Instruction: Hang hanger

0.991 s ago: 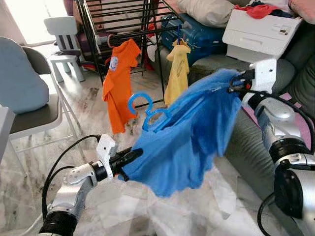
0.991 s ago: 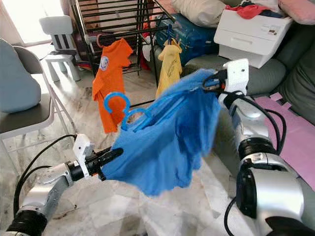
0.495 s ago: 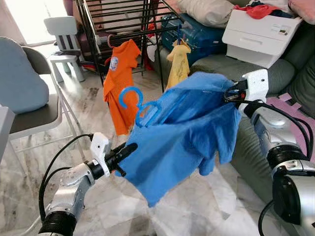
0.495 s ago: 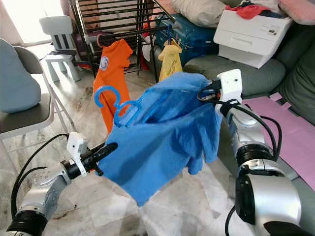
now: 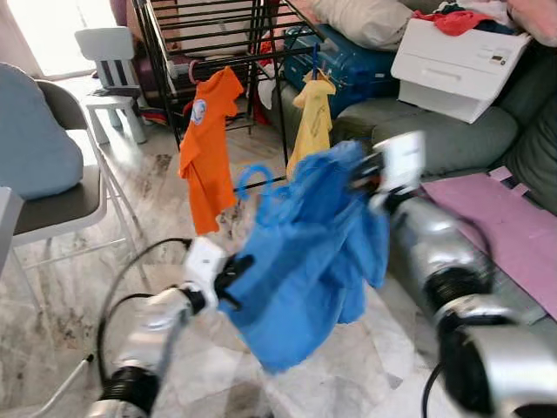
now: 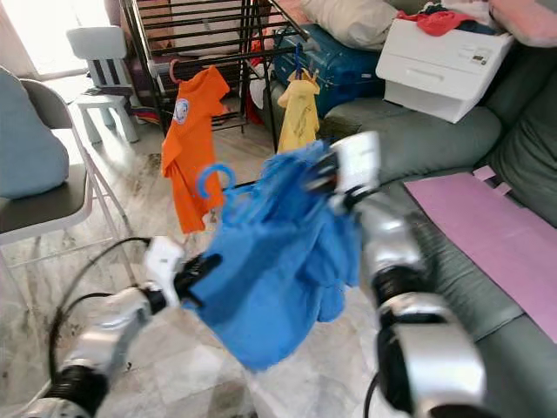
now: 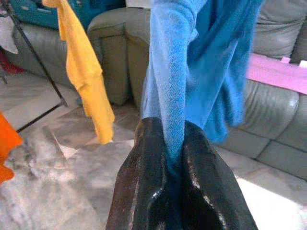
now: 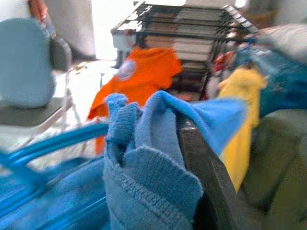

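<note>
A blue shirt (image 5: 305, 261) on a blue hanger hangs between my two grippers in front of me. The hanger's hook (image 5: 252, 178) sticks up above the cloth. My left gripper (image 5: 233, 272) is shut on the shirt's lower left edge; its fingers (image 7: 158, 158) pinch the cloth in the left wrist view. My right gripper (image 5: 361, 174) is shut on the shirt's upper right part, the blue cloth (image 8: 148, 158) bunched against its finger (image 8: 204, 172). Behind stands the black drying rack (image 5: 209, 43), with an orange shirt (image 5: 204, 144) and a yellow shirt (image 5: 312, 122) hanging from it.
A grey sofa (image 5: 452, 139) runs along the right, with a white box (image 5: 452, 57) and a pink mat (image 5: 513, 226) on it. A folding chair (image 5: 52, 183) with a blue cushion stands at the left. A small white chair (image 5: 109, 61) stands behind it. Marble floor lies below.
Both grippers have come closer together and the shirt now hangs bunched instead of spread. The right gripper moved left and the left gripper moved right. The hanger's hook sits about as far from the rack's shirts as before.
</note>
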{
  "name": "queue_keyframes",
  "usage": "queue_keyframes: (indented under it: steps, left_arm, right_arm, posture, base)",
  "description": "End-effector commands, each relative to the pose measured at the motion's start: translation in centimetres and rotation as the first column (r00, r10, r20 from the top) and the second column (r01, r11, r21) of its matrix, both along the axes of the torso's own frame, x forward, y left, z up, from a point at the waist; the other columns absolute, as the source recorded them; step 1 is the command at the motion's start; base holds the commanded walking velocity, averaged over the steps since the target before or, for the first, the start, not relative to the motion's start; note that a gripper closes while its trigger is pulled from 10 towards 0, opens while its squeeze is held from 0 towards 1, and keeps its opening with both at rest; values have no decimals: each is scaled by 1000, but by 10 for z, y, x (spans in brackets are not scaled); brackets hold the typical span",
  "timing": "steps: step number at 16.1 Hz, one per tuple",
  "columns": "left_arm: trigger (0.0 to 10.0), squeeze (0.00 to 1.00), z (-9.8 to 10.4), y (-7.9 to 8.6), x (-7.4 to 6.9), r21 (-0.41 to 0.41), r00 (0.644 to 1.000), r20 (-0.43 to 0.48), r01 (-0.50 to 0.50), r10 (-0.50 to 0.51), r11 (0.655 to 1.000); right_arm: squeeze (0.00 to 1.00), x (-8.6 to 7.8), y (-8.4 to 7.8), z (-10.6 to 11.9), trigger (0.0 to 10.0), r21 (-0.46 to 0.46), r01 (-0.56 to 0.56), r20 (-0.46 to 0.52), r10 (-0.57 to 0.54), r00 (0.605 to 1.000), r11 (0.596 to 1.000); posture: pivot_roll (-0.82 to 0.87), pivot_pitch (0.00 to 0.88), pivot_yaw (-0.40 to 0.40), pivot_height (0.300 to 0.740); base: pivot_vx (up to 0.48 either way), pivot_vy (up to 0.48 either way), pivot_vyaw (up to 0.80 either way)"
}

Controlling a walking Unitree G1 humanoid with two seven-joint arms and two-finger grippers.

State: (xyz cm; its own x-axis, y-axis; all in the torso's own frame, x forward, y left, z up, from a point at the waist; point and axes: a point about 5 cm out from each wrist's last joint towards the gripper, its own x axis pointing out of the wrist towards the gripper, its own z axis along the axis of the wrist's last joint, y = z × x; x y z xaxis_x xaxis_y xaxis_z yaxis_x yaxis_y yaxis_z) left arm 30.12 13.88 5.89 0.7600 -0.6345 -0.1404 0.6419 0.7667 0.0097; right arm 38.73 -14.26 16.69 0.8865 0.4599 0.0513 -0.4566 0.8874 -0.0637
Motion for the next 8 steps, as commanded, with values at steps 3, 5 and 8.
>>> queue_keyframes:
  steps: [3, 5, 8]
  left_arm:
    - [0, 0, 5, -7, 9, 16, 1000, 20, -23, 23, 1000]
    - [0, 0, 3, -9, 13, 35, 999, 4, -48, 48, 998]
    - [0, 0, 0, -11, 15, 54, 998, -17, -62, 63, 997]
  right_arm:
    - [0, -22, 34, -9, 0, -43, -258, -1, 259, 966, 965]
    - [0, -37, 44, -15, 0, -41, -378, -21, 378, 926, 925]
    - [0, -60, 52, -21, 0, -47, -535, -64, 532, 844, 844]
  posture:
    - [-104, 0, -21, 740]
    - [-104, 0, -20, 740]
    - [-110, 0, -15, 740]
  base:
    - [0, 0, 0]
    - [0, 0, 0]
    - [0, 0, 0]
